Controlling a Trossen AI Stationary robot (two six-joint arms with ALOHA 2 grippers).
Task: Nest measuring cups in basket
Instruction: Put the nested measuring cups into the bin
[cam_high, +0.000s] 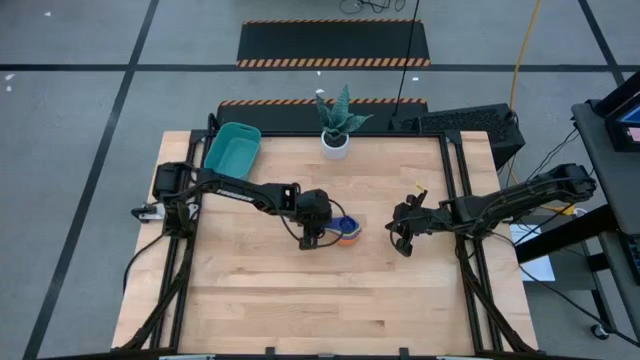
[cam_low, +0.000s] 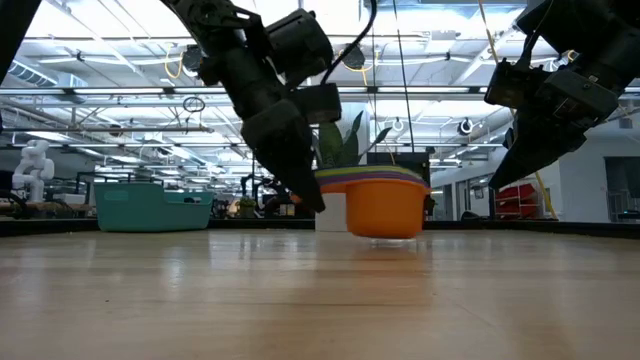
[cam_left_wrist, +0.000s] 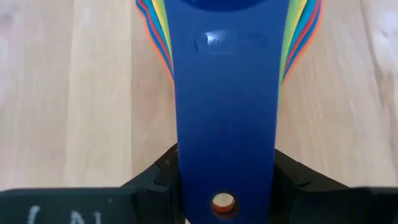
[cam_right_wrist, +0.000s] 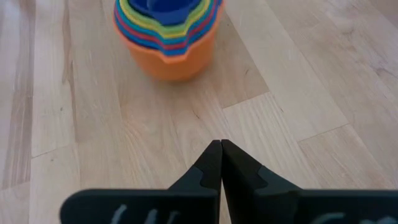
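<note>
The measuring cups (cam_high: 346, 231) sit nested in one stack near the table's middle, with the orange one (cam_low: 387, 207) outermost and the dark blue one innermost on top. Their handles point toward the table's left. My left gripper (cam_high: 320, 238) is shut on those stacked handles. My right gripper (cam_high: 403, 240) hangs above the table to the right of the stack, shut and holding nothing (cam_right_wrist: 221, 148). The teal basket (cam_high: 232, 147) rests on its base at the far left corner, also visible in the low view (cam_low: 150, 207). My left gripper pinches the stacked handles near their free end, one finger (cam_left_wrist: 155, 183) on each long edge of the dark blue top handle (cam_left_wrist: 224, 155), beside its hanging hole. It comes slanting down from the table's left, along the handles. The stack stays upright; whether its orange base touches the table I cannot tell.
A white plant pot (cam_high: 335, 143) with a green plant stands at the far edge, right of the basket. Bare wood lies across the near half of the table (cam_high: 320, 300) and between the stack and the basket.
</note>
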